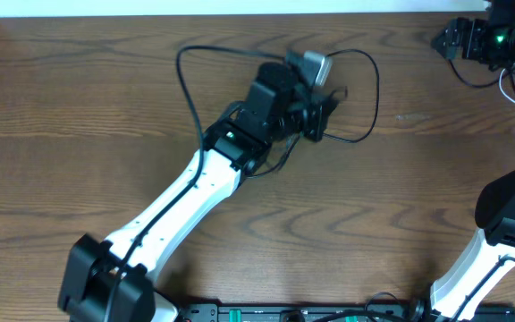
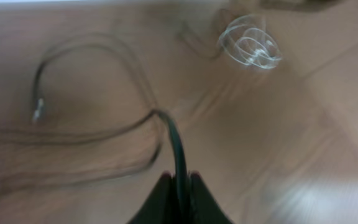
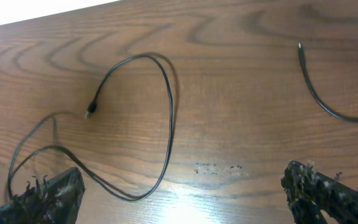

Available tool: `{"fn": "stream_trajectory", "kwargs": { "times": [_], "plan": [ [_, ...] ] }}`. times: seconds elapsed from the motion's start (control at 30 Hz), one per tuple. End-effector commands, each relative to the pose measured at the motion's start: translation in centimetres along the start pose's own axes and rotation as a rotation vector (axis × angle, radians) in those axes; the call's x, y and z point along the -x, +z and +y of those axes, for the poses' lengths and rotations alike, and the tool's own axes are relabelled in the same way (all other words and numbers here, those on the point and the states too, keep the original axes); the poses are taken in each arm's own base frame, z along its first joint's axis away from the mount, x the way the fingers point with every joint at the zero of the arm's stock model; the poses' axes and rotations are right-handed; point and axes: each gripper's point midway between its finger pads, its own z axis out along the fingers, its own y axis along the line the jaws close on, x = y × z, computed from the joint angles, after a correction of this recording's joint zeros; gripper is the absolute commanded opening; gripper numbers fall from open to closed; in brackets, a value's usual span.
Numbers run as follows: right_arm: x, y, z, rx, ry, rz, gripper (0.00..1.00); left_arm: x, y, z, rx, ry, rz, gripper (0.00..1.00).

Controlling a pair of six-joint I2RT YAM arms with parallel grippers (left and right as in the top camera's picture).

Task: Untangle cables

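Overhead: left arm [image 1: 186,192] reaches out on a long diagonal. The left gripper [image 1: 322,112] sits inside the black cable [image 1: 377,89] loop, which trails behind the wrist and swings round ahead of the tips. The right gripper [image 1: 468,38] is well apart from it, with its arm reaching out toward the far edge.

Left wrist: the view is blurry, but the fingers [image 2: 160,202] look pinched shut on the black cable. It leaves straight ahead of the tips, then forks into loops off to the left, with a plug [image 2: 37,112] at the far-left end. A white cable [image 2: 250,46] coil lies ahead-right, apart from the black.

Handling: the cord is thin, light and limp. It won't hold shape, and any pull will likely drag the whole loop along. The jacket may slip through the pads, so better to grab close to a plug than mid-span.

Right wrist: the right gripper [image 3: 182,179] has its jaws spread wide and holds nothing. A looped black cable [image 3: 169,106] lies ahead between the fingers, its plug end ahead-left. Another black cable [image 3: 316,94] lies ahead-right, apart from the loop.
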Motion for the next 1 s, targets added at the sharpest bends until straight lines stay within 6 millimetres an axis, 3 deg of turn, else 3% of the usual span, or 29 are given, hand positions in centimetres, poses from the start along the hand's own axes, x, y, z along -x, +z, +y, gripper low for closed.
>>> {"fn": "stream_trajectory", "kwargs": {
  "times": [0.0,0.1,0.17,0.23,0.33,0.5,0.67,0.87,0.97],
  "plan": [
    [0.3,-0.9,1.1,-0.001,-0.036,-0.015,0.99,-3.3,0.9,3.8,0.157,0.018,0.123,0.15],
    [0.3,-0.6,1.7,0.005,-0.045,-0.010,0.99,-6.7,1.1,5.1,0.202,-0.019,0.251,0.52],
    [0.2,-0.5,2.1,0.010,-0.052,-0.007,0.99,-8.2,1.0,5.7,0.220,-0.036,0.310,0.69],
    [0.2,-0.4,2.4,0.013,-0.058,-0.005,0.99,-8.6,0.9,5.8,0.225,-0.036,0.325,0.79],
    [0.2,-0.2,3.0,0.020,-0.068,-0.002,0.99,-6.9,0.2,5.6,0.216,-0.006,0.279,0.91],
    [0.0,0.3,4.3,0.035,-0.089,0.007,0.99,-1.2,-3.2,3.9,0.195,0.020,0.120,0.94],
    [-0.5,1.0,6.6,0.061,-0.123,0.030,0.99,2.7,-7.9,2.0,0.192,0.052,-0.027,0.94],
    [-2.3,2.3,10.3,0.104,-0.175,0.099,0.99,6.4,-15.7,5.7,0.347,-0.047,-0.213,0.94],
    [-3.4,3.6,12.5,0.129,-0.261,0.136,0.99,6.7,-18.7,8.2,0.420,-0.095,-0.248,0.94]
  ]
}}
